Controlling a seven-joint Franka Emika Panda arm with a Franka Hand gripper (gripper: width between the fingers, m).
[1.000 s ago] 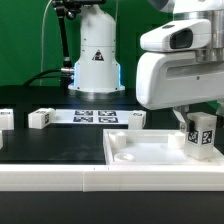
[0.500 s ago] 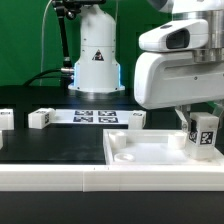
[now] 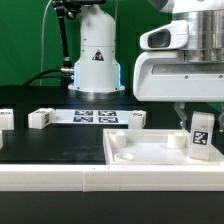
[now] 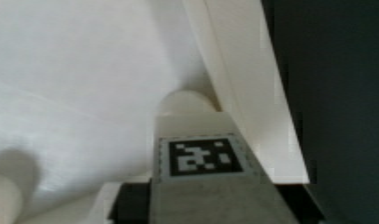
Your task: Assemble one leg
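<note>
Leg (image 3: 202, 133) sits clamped in my fingers (image 4: 136, 203), seated in the tabletop (image 3: 140, 150) corner beneath them; pickup looks done, I judge twisting it in remains.

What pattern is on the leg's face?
The leg carries a square black-and-white marker tag on white plastic; wrist view shows it best.

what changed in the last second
The gripper, shut on the leg, turned a good way at the wrist, so the leg's tagged face now points more squarely at the exterior camera. Nothing was let go. The tabletop, marker board and loose blocks stayed put.
</note>
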